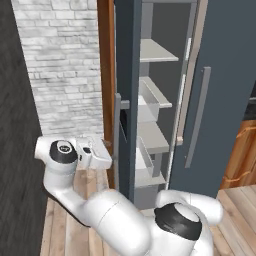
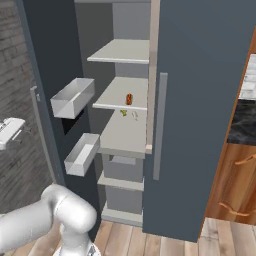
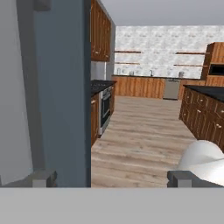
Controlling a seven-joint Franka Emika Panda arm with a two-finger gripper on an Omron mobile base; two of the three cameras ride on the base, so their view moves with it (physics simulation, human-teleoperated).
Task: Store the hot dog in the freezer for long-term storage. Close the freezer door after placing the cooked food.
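Note:
The freezer (image 2: 125, 125) stands with its left side open, showing light grey shelves. On the middle shelf lies the hot dog (image 2: 129, 99), small and orange-brown. The freezer door (image 2: 50, 65) is swung wide, its white bins (image 2: 73, 97) facing the shelves; in the left base view I see the freezer door (image 1: 128, 100) edge-on with its grey bar handle (image 1: 117, 142). My gripper (image 1: 106, 150) hovers open just outside that handle, also at the left edge as gripper (image 2: 17, 131). In the hand view the gripper (image 3: 111, 177) is open, the door's dark panel (image 3: 61, 87) and handle (image 3: 15, 96) close on the left, nothing held.
The freezer's right door (image 2: 200, 100) is shut, its long handle (image 2: 159, 125) facing me. A white brick wall (image 1: 65, 65) rises left of the open door. Wooden cabinets (image 2: 235, 185) stand to the right. Beyond the door, wood floor (image 3: 140, 140) runs between dark counters (image 3: 205, 94).

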